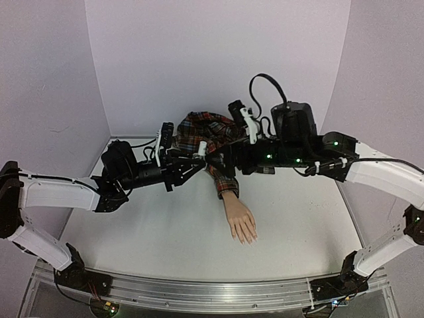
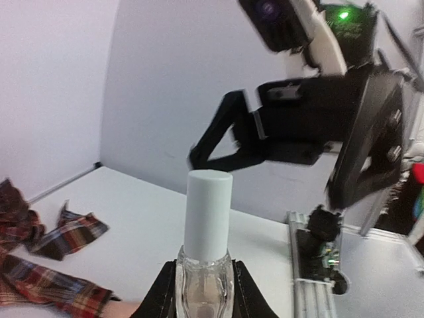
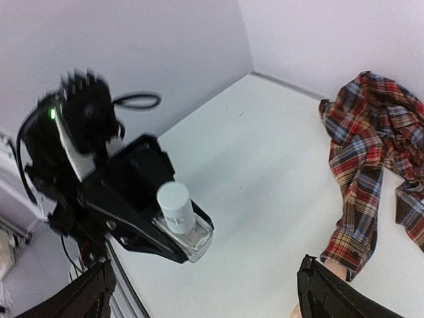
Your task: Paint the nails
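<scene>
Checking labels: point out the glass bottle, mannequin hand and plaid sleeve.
glass bottle (image 2: 209,242), left wrist view, lower part of its white cap
mannequin hand (image 1: 241,222), top view, back of the hand
plaid sleeve (image 1: 225,182), top view, cuff above the wrist

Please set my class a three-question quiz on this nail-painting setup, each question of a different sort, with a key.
1. True or false: the white cap has been taken off the glass bottle.
2. Fill in the gap: the jaws of the right gripper stand ____.
3. Multiple choice: what holds the bottle? A. the left gripper. B. the right gripper. C. nothing; it stands on the table.

Key
1. False: the cap sits on the bottle.
2. Open, with nothing between them.
3. A.
</scene>
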Controlling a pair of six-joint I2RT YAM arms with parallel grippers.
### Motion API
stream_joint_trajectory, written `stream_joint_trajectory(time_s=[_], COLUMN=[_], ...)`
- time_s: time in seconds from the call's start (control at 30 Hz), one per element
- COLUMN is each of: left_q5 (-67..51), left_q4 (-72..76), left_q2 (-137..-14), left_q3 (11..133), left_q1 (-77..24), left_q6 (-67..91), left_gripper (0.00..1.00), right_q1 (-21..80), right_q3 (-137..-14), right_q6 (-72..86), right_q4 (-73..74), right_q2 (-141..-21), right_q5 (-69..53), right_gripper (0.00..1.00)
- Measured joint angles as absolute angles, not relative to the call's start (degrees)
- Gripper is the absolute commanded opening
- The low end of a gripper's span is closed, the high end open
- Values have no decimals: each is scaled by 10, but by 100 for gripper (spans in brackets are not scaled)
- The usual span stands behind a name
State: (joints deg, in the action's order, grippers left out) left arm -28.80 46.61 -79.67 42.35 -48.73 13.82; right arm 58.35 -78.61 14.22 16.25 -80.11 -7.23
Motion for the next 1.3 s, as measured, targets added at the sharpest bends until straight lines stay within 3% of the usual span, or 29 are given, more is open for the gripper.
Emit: stream_joint_trajectory(time_s=[0.1, 0.3, 0.4, 0.47, 0.67, 1.03, 1.23, 1.3], left_q5=[-179, -41, 1, 17, 43, 46, 45, 41], left_q4=[421, 375, 373, 374, 374, 374, 374, 370], left_q2=[-797, -814, -815, -815, -815, -815, -812, -809], left_q3=[424, 435, 439, 439, 439, 439, 439, 438], left_q1=[-516, -553, -557, -559, -561, -562, -562, -562], left_q6=[72, 6, -9, -15, -17, -17, -15, -13], left_gripper=[0, 0, 0, 0, 0, 0, 0, 0], right_q1=[582, 591, 593, 595, 595, 595, 594, 594], right_q3=[-798, -873, -894, -895, -911, -951, -951, -951], right_q6=[203, 288, 311, 324, 337, 330, 321, 310], right_q4=[153, 156, 171, 185, 209, 213, 220, 219], right_q2=[-792, -875, -917, -931, -947, -983, -986, -986], right_q5=[-43, -14, 1, 14, 32, 36, 43, 41], right_gripper=[92, 65, 60, 57, 37, 30, 0, 0])
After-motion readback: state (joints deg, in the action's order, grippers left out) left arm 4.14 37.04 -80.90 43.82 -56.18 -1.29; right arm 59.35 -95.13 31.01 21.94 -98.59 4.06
